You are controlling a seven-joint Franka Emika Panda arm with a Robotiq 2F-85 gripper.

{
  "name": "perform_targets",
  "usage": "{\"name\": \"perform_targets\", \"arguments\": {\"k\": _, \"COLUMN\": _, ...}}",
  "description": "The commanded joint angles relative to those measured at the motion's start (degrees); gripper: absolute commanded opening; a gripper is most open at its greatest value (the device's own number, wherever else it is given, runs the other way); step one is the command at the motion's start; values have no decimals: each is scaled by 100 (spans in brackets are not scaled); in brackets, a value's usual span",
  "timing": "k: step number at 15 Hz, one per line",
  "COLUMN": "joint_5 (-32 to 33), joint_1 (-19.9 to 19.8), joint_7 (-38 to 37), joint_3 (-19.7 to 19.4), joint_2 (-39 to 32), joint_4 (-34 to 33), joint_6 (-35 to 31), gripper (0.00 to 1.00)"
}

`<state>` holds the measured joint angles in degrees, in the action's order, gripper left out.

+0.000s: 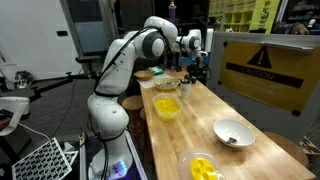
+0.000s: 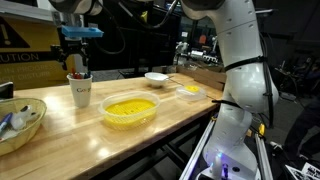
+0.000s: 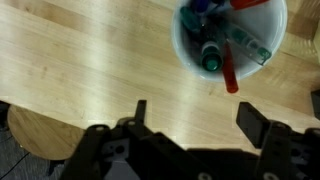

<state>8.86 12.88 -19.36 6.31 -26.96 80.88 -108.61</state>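
The fingers stand released, spread wide with nothing between them, pointing straight down at the wooden surface. Just ahead of them in the wrist view sits the white cup, upright, so its wall props a bundle of markers on end. In an exterior view the fingers hang directly over it. Beyond lie 1 yellow bowl and, farther off, 1 white bowl, both well apart from the cup.

Overhead light lays pale glare streaks on the wooden table just ahead of the gripper, whose dark body is softly blurred, with the room behind it dim.
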Motion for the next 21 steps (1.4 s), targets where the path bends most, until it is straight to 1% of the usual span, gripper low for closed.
{"name": "perform_targets", "arguments": {"k": 1, "joint_5": -44, "joint_1": 109, "joint_7": 14, "joint_3": -73, "joint_2": -43, "joint_4": -8, "joint_6": -140, "gripper": 61}}
{"name": "perform_targets", "arguments": {"k": 4, "joint_5": -29, "joint_1": 147, "joint_7": -8, "joint_3": -76, "joint_2": -91, "joint_4": 20, "joint_6": -271, "gripper": 36}}
{"name": "perform_targets", "arguments": {"k": 7, "joint_5": 9, "joint_1": 192, "joint_7": -8, "joint_3": -96, "joint_2": -140, "joint_4": 41, "joint_6": -326, "gripper": 14}}
{"name": "perform_targets", "arguments": {"k": 8, "joint_5": -1, "joint_1": 198, "joint_7": -28, "joint_3": -102, "joint_2": -145, "joint_4": 42, "joint_6": -307, "gripper": 57}}
{"name": "perform_targets", "arguments": {"k": 9, "joint_5": -50, "joint_1": 170, "joint_7": 18, "joint_3": -96, "joint_2": -189, "joint_4": -22, "joint_6": -256, "gripper": 27}}
{"name": "perform_targets", "arguments": {"k": 10, "joint_5": -50, "joint_1": 177, "joint_7": 18, "joint_3": -97, "joint_2": -202, "joint_4": -22, "joint_6": -256, "gripper": 28}}
{"name": "perform_targets", "arguments": {"k": 11, "joint_5": -50, "joint_1": 180, "joint_7": 18, "joint_3": -97, "joint_2": -207, "joint_4": -22, "joint_6": -257, "gripper": 32}}
{"name": "perform_targets", "arguments": {"k": 15, "joint_5": -49, "joint_1": 180, "joint_7": 17, "joint_3": -99, "joint_2": -208, "joint_4": -23, "joint_6": -257, "gripper": 56}}
{"name": "perform_targets", "arguments": {"k": 21, "joint_5": -49, "joint_1": 180, "joint_7": 17, "joint_3": -100, "joint_2": -208, "joint_4": -22, "joint_6": -257, "gripper": 57}}
